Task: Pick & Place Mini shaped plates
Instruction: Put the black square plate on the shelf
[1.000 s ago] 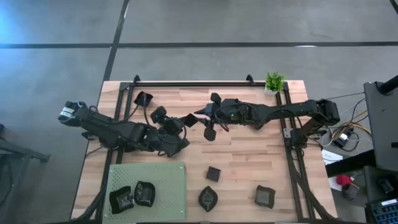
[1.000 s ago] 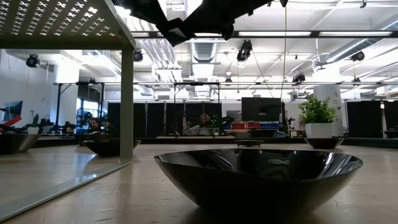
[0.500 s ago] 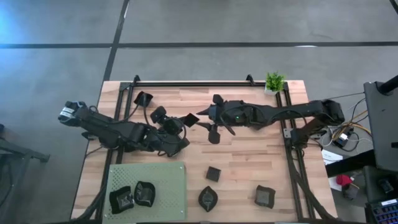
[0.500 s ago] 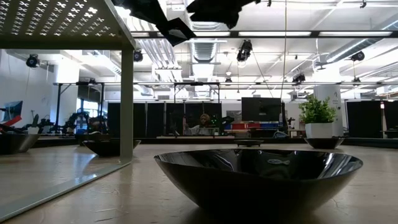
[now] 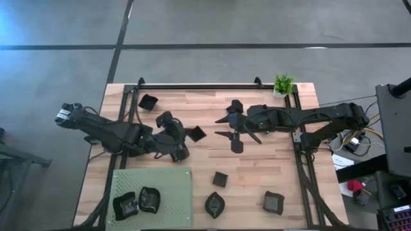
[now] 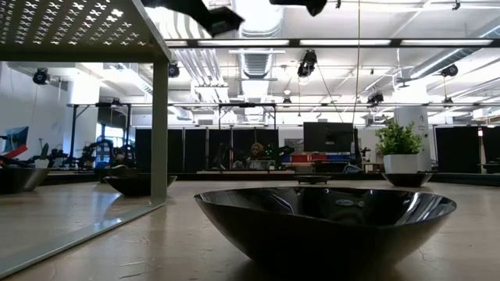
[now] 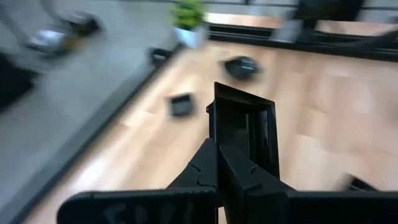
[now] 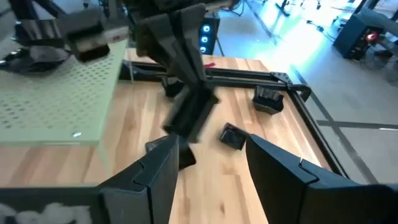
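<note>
My left gripper (image 5: 188, 134) hangs over the table's middle left, shut on a small black square plate (image 5: 196, 133). That plate stands on edge beyond the fingers in the left wrist view (image 7: 249, 118). My right gripper (image 5: 223, 126) is open, a short way to the plate's right, with nothing between its fingers (image 8: 211, 146). Other mini plates rest on the wood: a square one (image 5: 148, 101) far left, a small square one (image 5: 221, 179), a leaf-like one (image 5: 214, 204) and a squarish one (image 5: 273, 202). Two more (image 5: 125, 205) (image 5: 149, 199) lie on the green stand (image 5: 173, 186). My left gripper pinches the square plate's rim (image 7: 227, 140) between its two shut fingers (image 7: 208, 165), at the side nearest the gripper. The fingers come slanting down from the table's left. The plate is lifted clear of the table and stands on edge past the fingertips.
A small potted plant (image 5: 283, 83) stands at the far right corner. Black frame rails (image 5: 192, 87) run along the far edge and both sides. In the low view a dark plate (image 6: 324, 222) fills the foreground. Bare wood lies between the grippers and the near plates.
My right gripper has opened, let go of the square plate and drawn back toward the table's right edge, rising a little. My left gripper has kept its hold, turned at the wrist and shifted the plate slightly.
</note>
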